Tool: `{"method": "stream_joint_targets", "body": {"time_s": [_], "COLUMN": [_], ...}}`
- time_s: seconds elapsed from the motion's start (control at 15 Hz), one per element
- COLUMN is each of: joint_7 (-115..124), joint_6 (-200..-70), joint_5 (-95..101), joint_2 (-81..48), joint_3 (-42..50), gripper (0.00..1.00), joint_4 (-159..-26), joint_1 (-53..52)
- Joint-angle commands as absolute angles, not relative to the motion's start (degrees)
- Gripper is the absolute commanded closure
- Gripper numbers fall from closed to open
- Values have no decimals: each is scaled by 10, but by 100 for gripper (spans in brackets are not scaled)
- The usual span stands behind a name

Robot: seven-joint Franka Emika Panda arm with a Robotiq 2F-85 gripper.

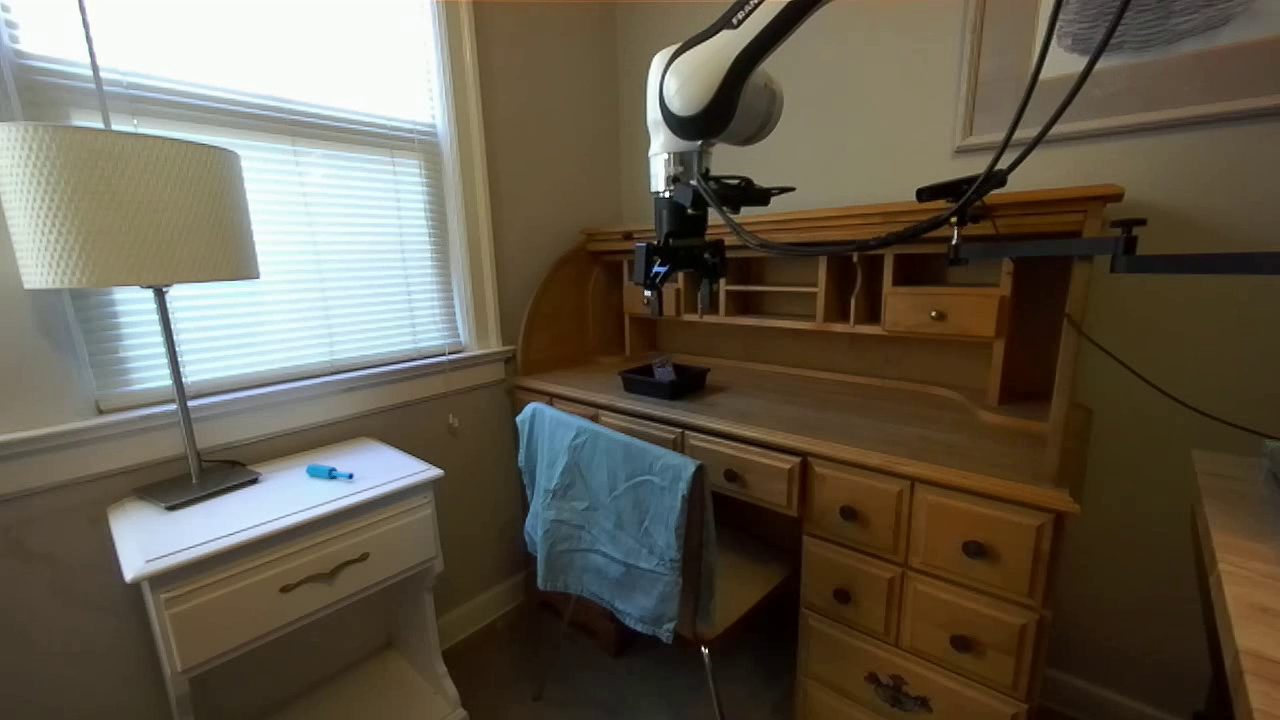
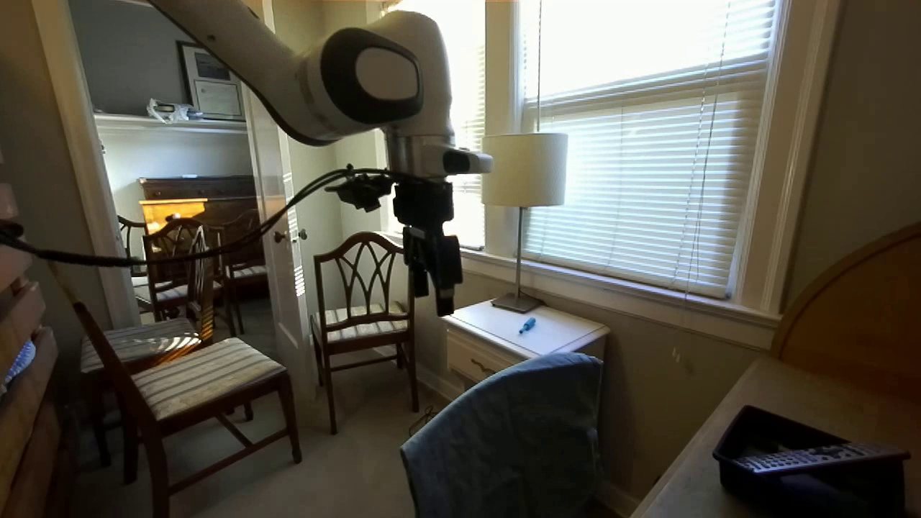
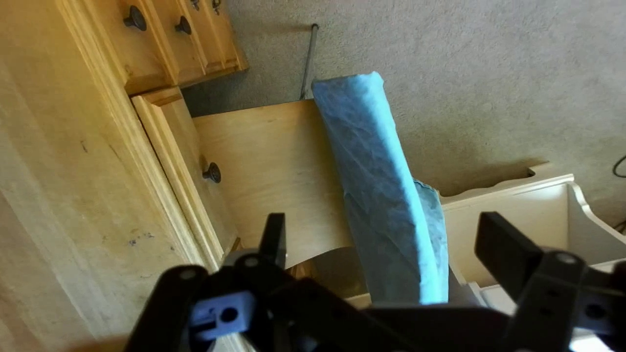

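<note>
1. The fingers [image 3: 275,239] are standing wide apart, gripping nothing.
2. The cloth [image 3: 374,161] is hanging over the back of the chair [image 3: 274,166], lying below the fingers and apart from them.
3. In the wrist view, its long axis is running top to bottom, slanting slightly, crossing the gap between the 2 fingers.
4. The counter [image 3: 73,122] is filling that view's left side.

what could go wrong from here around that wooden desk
The open black gripper hangs higher than the light blue cloth draped over the wooden-seated chair; lowered there, it might snag the cloth. The long grey remote sits tilted in the black rectangular tray, one end above the rim, so a bump could knock it out.
</note>
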State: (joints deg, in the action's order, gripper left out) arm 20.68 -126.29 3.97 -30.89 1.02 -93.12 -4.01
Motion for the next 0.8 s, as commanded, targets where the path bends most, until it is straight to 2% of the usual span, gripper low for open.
{"method": "stream_joint_targets", "body": {"time_s": [0.0, 0.2, 0.27, 0.73], "joint_7": [233, 261, 235, 216], "joint_6": [-1185, -1123, -1172, -1190], "joint_5": [29, 26, 31, 42], "joint_2": [-411, -473, -419, -448], "joint_3": [22, 27, 23, 27], "gripper": [0, 0, 0, 0], "joint_4": [-789, -702, -786, -764], "joint_1": [-57, -66, -59, -60]}}
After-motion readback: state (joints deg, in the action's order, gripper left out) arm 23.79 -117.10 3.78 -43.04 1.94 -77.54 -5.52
